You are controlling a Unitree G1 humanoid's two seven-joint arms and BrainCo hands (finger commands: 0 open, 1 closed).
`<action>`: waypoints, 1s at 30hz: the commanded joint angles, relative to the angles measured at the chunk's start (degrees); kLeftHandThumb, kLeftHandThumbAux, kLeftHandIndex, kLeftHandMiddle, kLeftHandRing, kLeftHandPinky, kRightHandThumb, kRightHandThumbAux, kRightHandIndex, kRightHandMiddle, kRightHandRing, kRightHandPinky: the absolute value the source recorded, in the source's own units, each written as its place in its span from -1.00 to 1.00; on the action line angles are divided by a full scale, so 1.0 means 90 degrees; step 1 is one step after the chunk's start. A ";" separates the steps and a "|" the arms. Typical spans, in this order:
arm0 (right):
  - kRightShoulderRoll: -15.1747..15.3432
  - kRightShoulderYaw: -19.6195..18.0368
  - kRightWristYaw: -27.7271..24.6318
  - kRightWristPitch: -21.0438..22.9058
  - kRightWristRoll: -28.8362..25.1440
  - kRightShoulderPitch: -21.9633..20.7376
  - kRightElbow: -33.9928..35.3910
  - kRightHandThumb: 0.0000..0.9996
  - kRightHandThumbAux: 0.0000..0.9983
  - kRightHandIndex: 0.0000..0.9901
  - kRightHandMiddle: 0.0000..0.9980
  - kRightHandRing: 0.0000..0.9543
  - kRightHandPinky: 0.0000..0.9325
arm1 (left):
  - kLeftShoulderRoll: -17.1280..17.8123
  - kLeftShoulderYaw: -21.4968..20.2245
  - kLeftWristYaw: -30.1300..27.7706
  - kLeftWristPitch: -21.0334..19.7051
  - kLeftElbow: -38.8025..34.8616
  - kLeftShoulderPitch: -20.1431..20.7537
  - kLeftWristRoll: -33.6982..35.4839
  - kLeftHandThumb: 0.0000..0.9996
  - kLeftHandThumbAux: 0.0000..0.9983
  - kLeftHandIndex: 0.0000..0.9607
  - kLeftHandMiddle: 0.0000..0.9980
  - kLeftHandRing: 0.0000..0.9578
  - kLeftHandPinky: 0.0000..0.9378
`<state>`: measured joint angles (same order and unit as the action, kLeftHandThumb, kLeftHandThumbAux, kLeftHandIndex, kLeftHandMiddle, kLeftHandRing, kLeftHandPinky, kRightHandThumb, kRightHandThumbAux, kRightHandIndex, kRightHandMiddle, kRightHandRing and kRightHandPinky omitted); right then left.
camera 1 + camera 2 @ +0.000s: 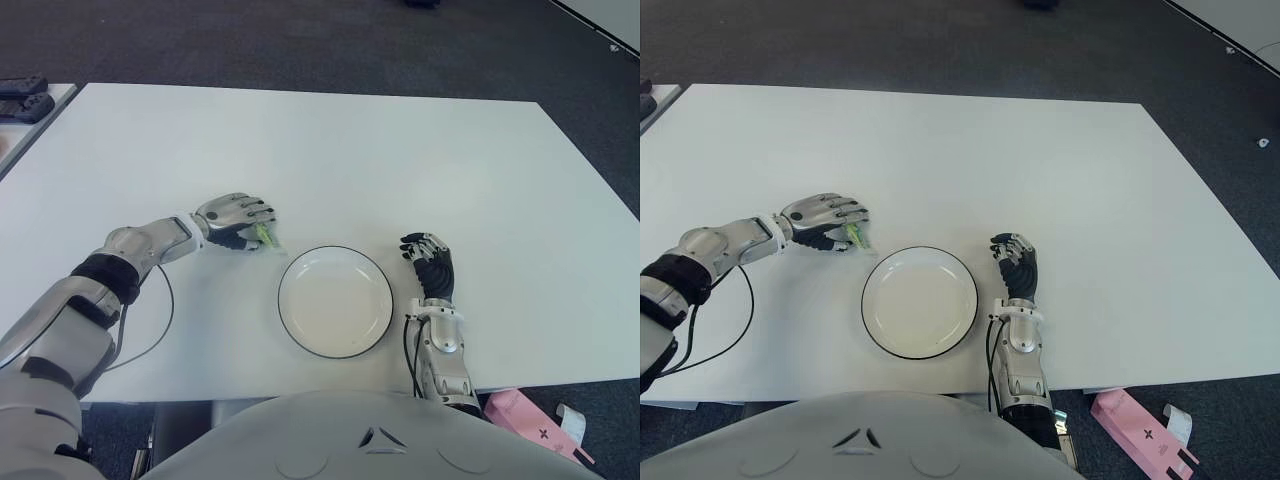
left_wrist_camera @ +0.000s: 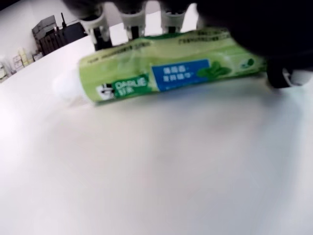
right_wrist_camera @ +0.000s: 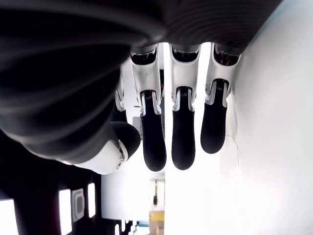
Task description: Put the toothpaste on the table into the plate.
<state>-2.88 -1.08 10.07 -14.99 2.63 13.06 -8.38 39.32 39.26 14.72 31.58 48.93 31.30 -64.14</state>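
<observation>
Left hand [image 1: 238,221] sits on the table [image 1: 330,160] just left of the plate [image 1: 335,301], palm down, fingers [image 2: 132,19] nearly open over the toothpaste [image 1: 265,236]. In the left wrist view the tube [image 2: 171,71] lies flat on the white surface, with fingertips behind it and a dark part of the hand at its far end; contact looks made, but whether the grip is fully clamped cannot be told, since the tube is resting on the table, not lifted. The right hand [image 1: 430,262] shows just right of the plate, fingers partly curled and loosely together, holding nothing, idle. The plate is bare inside. Progress, as judged: reach is done; whether closing on the tube is finished cannot be told; lifting, carrying the short way right to the plate and releasing are all left. Orientation: the tube's long axis lies flat along the table, running roughly across the palm. In the eye views only a green end shows, poking out past the fingertips on the plate side. The wrist view shows a pale rounded end, probably the cap, at one end, the body disappearing under the hand at the other. Which end faces the plate cannot be told.
</observation>
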 commanded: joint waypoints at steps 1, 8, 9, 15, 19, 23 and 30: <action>-0.0109 0.0001 -0.0038 0.0086 -0.0069 0.0123 -0.0020 0.42 0.46 -0.14 -0.07 -0.05 -0.03 | -0.0109 0.0342 -0.0067 -0.0362 0.0682 -0.0012 -0.0242 -0.03 -0.59 -1.00 -0.92 -0.96 -0.90; -0.0093 -0.0014 -0.0098 0.0106 -0.0099 0.0136 0.0001 0.42 0.46 -0.14 -0.09 -0.07 -0.07 | -0.0173 0.0535 0.0083 -0.0348 0.0998 0.0139 -0.0192 -0.05 -0.53 -1.00 -0.92 -0.95 -0.87; -0.0092 -0.0016 -0.0102 0.0120 -0.0097 0.0135 0.0010 0.42 0.46 -0.14 -0.09 -0.07 -0.07 | -0.0178 0.0564 0.0115 -0.0345 0.1034 0.0158 -0.0193 -0.05 -0.53 -1.00 -0.92 -0.95 -0.87; -0.0098 -0.0015 -0.0108 0.0156 -0.0082 0.0144 0.0047 0.42 0.46 -0.14 -0.10 -0.09 -0.07 | -0.0205 0.0702 0.0302 -0.0351 0.1221 0.0233 -0.0190 -0.08 -0.48 -1.00 -0.89 -0.90 -0.76; -0.0100 -0.0003 -0.0096 0.0174 -0.0058 0.0146 0.0064 0.42 0.46 -0.14 -0.09 -0.09 -0.08 | -0.0225 0.0743 0.0530 -0.0355 0.1406 0.0249 -0.0105 0.04 -0.38 -0.77 -0.64 -0.53 -0.32; -0.0101 0.0005 -0.0076 0.0187 -0.0029 0.0144 0.0074 0.42 0.46 -0.14 -0.10 -0.11 -0.09 | -0.0260 0.0687 0.0780 -0.0345 0.1571 0.0216 0.0051 0.27 -0.27 -0.32 -0.32 -0.26 -0.12; -0.0102 0.0008 -0.0059 0.0200 -0.0005 0.0150 0.0107 0.42 0.46 -0.14 -0.10 -0.11 -0.10 | -0.0301 0.0736 0.1349 -0.0409 0.1725 0.0192 0.0111 0.44 0.26 -0.09 0.24 0.36 0.44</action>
<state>-2.89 -1.10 9.35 -14.60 2.63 13.65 -7.07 36.21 44.02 27.20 29.45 61.06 35.79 -61.78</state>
